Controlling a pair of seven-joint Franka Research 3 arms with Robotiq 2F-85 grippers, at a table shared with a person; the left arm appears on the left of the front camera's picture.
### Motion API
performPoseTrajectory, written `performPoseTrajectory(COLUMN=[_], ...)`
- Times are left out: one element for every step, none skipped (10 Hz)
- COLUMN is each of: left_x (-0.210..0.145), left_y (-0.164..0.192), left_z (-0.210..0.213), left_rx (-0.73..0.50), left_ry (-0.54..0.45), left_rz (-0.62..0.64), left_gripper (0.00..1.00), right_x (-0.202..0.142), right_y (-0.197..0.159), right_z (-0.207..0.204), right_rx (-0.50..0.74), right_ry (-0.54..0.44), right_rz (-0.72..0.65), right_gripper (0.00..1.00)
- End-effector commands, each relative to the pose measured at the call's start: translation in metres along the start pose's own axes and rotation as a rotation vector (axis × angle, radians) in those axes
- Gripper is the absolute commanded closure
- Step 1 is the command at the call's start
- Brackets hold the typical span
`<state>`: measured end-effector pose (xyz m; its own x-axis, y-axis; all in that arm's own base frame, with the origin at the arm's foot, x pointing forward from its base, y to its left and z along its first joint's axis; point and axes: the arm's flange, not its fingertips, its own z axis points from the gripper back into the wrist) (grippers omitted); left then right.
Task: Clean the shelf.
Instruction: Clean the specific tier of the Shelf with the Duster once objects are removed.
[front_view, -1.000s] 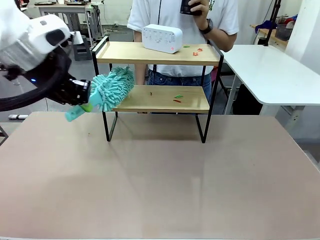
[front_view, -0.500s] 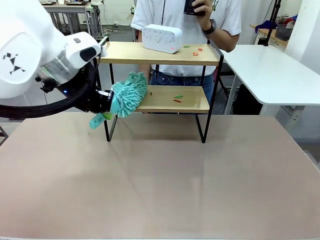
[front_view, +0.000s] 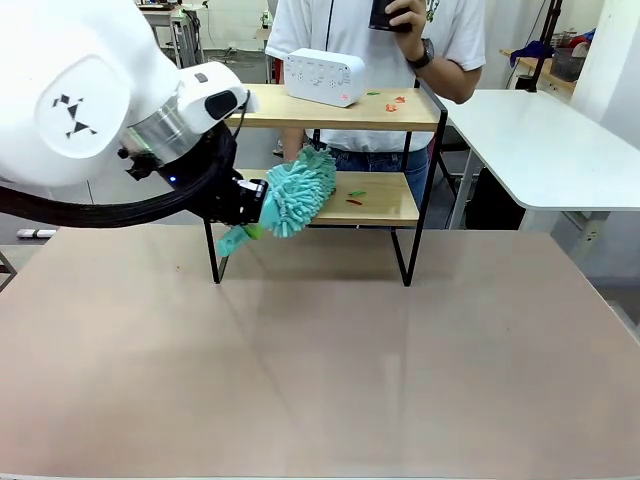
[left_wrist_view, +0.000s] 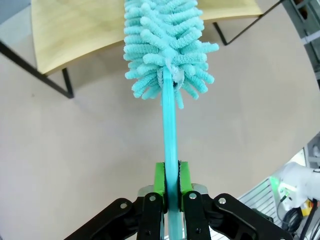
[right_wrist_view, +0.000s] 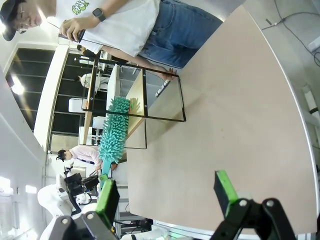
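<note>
A glossy white rounded shell (front_view: 70, 110) is seen on the left arm, marked with a small black geometric emblem (front_view: 72, 116) and ended by a brushed silver ring (front_view: 163, 135). A thick black cable (front_view: 90, 215) is looped beneath. The left gripper (left_wrist_view: 171, 172) is built of black links, pale screws and green pads; the right gripper (right_wrist_view: 166, 194) likewise. A white short-sleeved T-shirt (front_view: 340, 25), blue jeans (front_view: 370, 160) and a dark wristwatch (front_view: 418, 52) are worn by the person.

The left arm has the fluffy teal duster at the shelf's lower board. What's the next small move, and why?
Probably slide the fluffy teal microfibre duster, clamped by its handle in the left gripper, toward the robot's right along the lower light wooden board of the black-framed shelf. Small red and green scraps lie on it just beyond the duster's head.
</note>
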<state>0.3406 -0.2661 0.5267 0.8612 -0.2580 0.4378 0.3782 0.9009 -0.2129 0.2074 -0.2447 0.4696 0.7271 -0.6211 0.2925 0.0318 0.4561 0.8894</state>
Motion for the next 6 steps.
performPoseTrajectory(left_x=[0.011,0.015,0.020,0.023,0.024,0.021], left_y=[-0.011,-0.018,-0.025,-0.030,-0.034,-0.034], left_z=[-0.005,-0.009,-0.012,-0.012,-0.011,-0.006], left_rx=[-0.040,-0.043,-0.052,-0.058,-0.081,-0.134], left_ry=[-0.001,0.004,0.013,0.014,0.027,0.059], left_rz=[-0.036,-0.054,-0.067,-0.088,-0.123,-0.193], left_gripper=[0.87,0.87,0.87,0.87,0.87,0.87], right_x=[0.002,0.002,0.002,0.002,0.002,0.002], right_y=[0.001,0.001,0.001,0.001,0.001,0.001], right_z=[-0.001,-0.001,-0.001,-0.001,-0.001,-0.001], right_rx=[0.016,0.016,0.016,0.016,0.016,0.016], right_ry=[-0.013,-0.013,-0.013,-0.013,-0.013,-0.013], right_rz=[0.025,0.025,0.025,0.025,0.025,0.025], right_gripper=[0.00,0.00,0.00,0.00,0.00,0.00])
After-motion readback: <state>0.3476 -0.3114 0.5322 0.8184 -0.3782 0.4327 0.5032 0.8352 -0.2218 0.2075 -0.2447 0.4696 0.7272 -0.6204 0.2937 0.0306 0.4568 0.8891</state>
